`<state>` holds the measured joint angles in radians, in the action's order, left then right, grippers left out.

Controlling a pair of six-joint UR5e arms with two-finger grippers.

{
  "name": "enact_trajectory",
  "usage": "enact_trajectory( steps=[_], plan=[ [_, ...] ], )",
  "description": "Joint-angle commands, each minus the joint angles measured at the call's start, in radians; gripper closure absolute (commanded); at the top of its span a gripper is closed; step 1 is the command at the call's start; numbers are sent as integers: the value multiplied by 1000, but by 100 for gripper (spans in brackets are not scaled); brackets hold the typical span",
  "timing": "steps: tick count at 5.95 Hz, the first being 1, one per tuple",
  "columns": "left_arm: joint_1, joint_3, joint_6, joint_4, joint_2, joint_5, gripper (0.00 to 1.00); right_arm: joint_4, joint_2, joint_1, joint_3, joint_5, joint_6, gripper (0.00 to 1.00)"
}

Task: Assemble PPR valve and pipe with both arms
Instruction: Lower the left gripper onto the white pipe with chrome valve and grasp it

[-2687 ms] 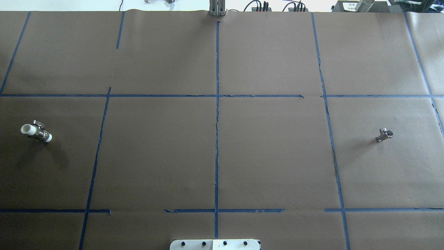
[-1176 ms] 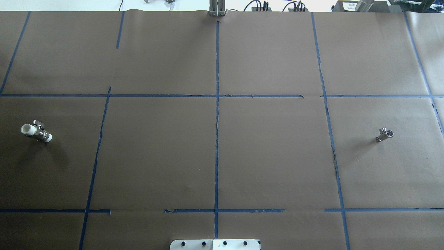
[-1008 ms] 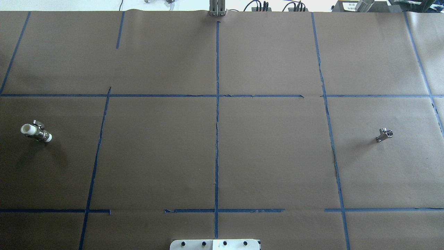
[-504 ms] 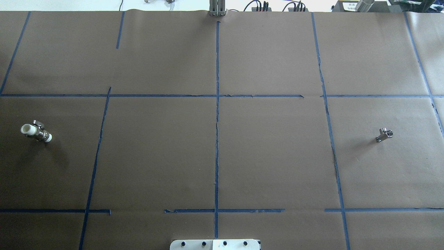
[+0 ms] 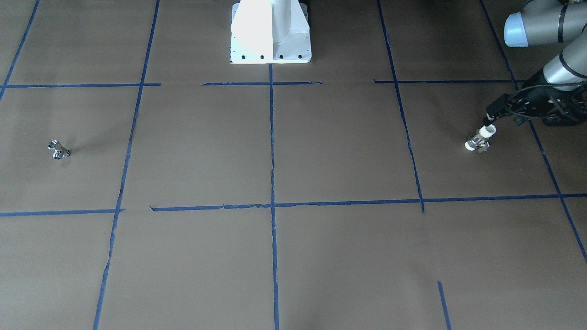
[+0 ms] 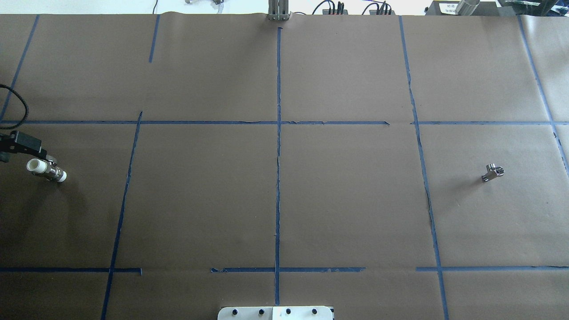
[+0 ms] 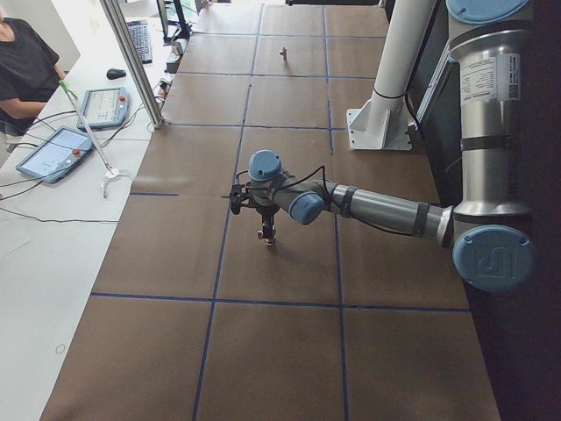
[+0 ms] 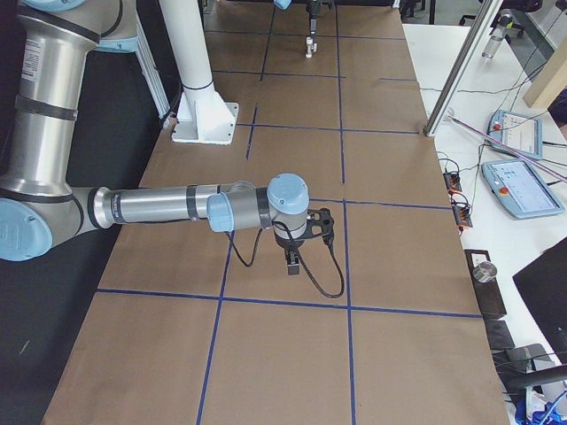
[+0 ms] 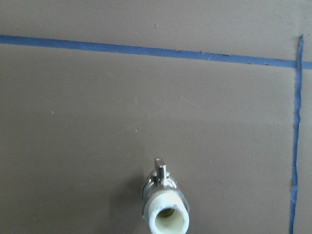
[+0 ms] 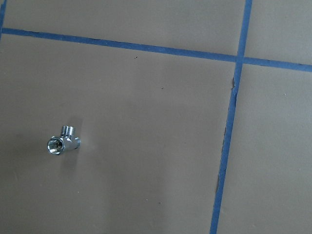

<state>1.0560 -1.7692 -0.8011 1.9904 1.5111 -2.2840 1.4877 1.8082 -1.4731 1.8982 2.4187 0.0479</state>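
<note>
The PPR valve (image 6: pixel 46 170), white-ended with a metal middle, lies at the table's left; it also shows in the front view (image 5: pixel 478 140) and low in the left wrist view (image 9: pixel 165 209). My left gripper (image 5: pixel 491 117) hovers just beside and above the valve's white end, with only its black tip in the overhead view (image 6: pixel 26 142). It is open. The chrome pipe (image 6: pixel 492 172) lies alone at the right, and shows in the right wrist view (image 10: pixel 63 141). My right gripper (image 8: pixel 292 259) shows only in the exterior right view, and it is open.
Brown paper with blue tape lines covers the table. The white pedestal base (image 5: pixel 270 32) stands at the robot's edge. Tablets and cables lie on the white side table (image 7: pixel 61 149), where an operator sits.
The black end of my left arm has come into the overhead view from the left edge, next to the valve. Valve and pipe have not moved.
</note>
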Motion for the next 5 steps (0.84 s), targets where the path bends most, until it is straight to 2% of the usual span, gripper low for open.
enact_trajectory(
  steps=[1, 5],
  plan=[
    [-30, 40, -7, 2, 21, 12, 0, -1, -1, -1, -4, 20, 3, 0],
    [-77, 70, -7, 4, 21, 12, 2, 0, -1, -1, -5, 20, 3, 0]
  ],
)
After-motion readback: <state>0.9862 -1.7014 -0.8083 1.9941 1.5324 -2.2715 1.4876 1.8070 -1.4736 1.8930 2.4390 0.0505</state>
